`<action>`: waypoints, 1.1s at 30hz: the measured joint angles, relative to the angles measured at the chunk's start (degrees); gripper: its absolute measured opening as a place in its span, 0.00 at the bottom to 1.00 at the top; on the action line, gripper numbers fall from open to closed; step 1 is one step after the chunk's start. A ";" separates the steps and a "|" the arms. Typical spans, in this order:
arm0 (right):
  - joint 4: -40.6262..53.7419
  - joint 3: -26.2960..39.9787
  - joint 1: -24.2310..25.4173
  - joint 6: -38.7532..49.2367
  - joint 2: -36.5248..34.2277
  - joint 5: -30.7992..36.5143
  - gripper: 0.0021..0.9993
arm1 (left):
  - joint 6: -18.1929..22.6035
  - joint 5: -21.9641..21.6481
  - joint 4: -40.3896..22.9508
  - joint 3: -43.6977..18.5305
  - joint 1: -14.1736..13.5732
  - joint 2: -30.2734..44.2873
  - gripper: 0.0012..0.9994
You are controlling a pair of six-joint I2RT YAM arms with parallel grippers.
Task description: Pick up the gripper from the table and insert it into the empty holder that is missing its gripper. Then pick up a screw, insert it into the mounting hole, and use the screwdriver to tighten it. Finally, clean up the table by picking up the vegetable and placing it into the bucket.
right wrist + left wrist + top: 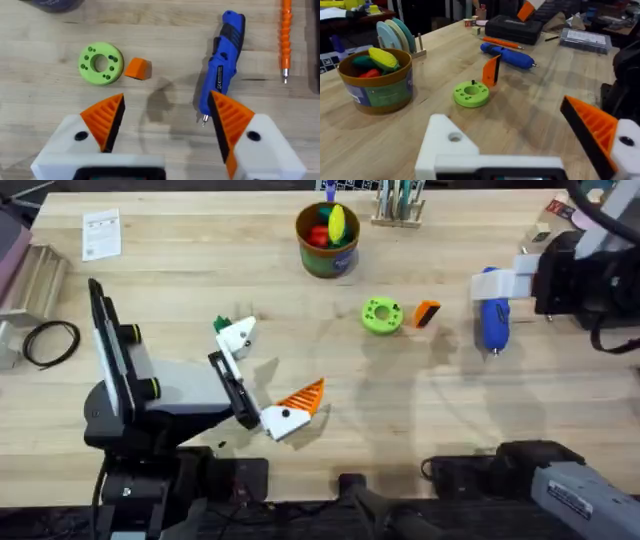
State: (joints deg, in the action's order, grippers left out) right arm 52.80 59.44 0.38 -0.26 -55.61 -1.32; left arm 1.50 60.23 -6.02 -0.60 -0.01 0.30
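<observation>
Left gripper (262, 375) low over table, fingers apart; you see one holder (238, 335) bare, mounting hole (454, 136) open. Bucket (327, 252) farther back holds red, yellow, green toys. Green disc (381, 315) mid-table, gripper (427, 313) just beside it. Screwdriver (491, 312) lies right of that. Right gripper (165, 122) above it, fingers apart. Right wrist view adds thin orange tool (285, 35).
</observation>
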 joint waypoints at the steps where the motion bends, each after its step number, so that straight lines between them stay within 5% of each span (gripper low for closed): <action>1: 0.00 0.00 0.00 0.01 0.00 0.00 0.99 | 0.00 0.00 0.00 0.00 0.00 0.02 0.99; 12: 9.06 6.26 -1.52 -6.82 -6.03 0.02 0.99 | 0.00 0.00 0.00 0.00 0.00 0.01 0.99; 18: 12.81 15.33 -8.75 -17.40 -17.43 0.02 0.99 | 0.00 0.02 0.00 0.00 0.00 0.02 0.99; 24: 12.41 17.66 -15.07 -21.42 -27.12 -0.02 0.99 | 0.00 0.00 0.00 0.00 0.00 0.02 0.99; 33: 9.49 17.66 -14.12 -24.00 -33.58 -0.01 0.99 | 0.00 0.00 0.00 0.00 0.00 0.01 0.99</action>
State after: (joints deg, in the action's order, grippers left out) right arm 62.29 77.10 -13.74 -24.26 -89.19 -1.34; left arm 1.50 60.23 -6.02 -0.60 -0.01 0.31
